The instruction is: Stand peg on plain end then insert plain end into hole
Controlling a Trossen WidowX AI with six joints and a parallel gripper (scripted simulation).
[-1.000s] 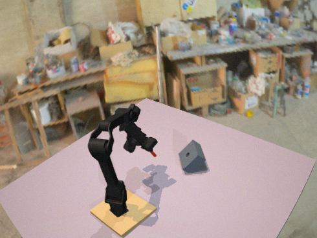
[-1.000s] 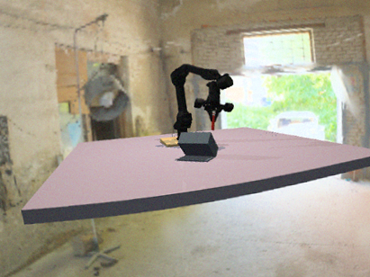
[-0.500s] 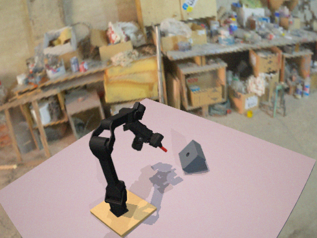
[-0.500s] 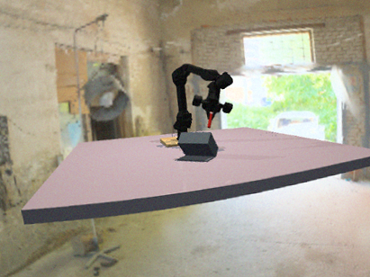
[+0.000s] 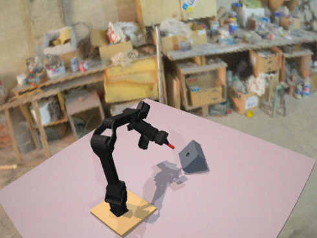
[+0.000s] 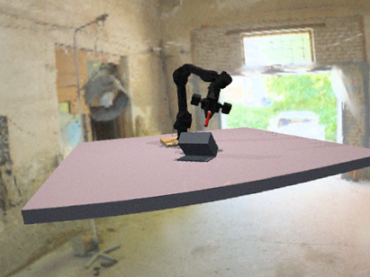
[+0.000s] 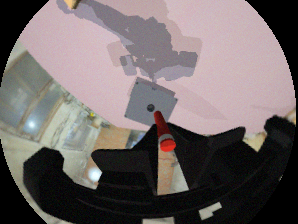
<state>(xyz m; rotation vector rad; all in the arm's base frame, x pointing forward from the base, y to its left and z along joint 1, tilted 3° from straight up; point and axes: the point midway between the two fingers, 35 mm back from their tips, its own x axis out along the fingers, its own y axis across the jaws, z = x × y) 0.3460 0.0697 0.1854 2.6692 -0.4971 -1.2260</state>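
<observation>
The red peg (image 5: 171, 146) (image 6: 208, 119) (image 7: 161, 127) is held in the air, slanting down and forward. My gripper (image 5: 167, 143) (image 6: 208, 111) (image 7: 161, 125) is shut on it near its banded end. The pale band shows close to the near end in the wrist view; the plain end points away from the fingers towards the panel. The grey sloped panel (image 5: 193, 160) (image 6: 196, 143) (image 7: 137, 100) stands on the table, with its dark hole (image 5: 187, 154) (image 7: 150, 107) uncovered. The peg's plain end is short of the face, apart from it. The hole is hidden in the exterior view.
The arm stands on a wooden base board (image 5: 121, 224) (image 6: 168, 142) at the near side of the pink table (image 5: 252, 181) (image 6: 118, 177). The arm's shadow falls on the table between the base and the panel. The table's far edge lies beyond the panel.
</observation>
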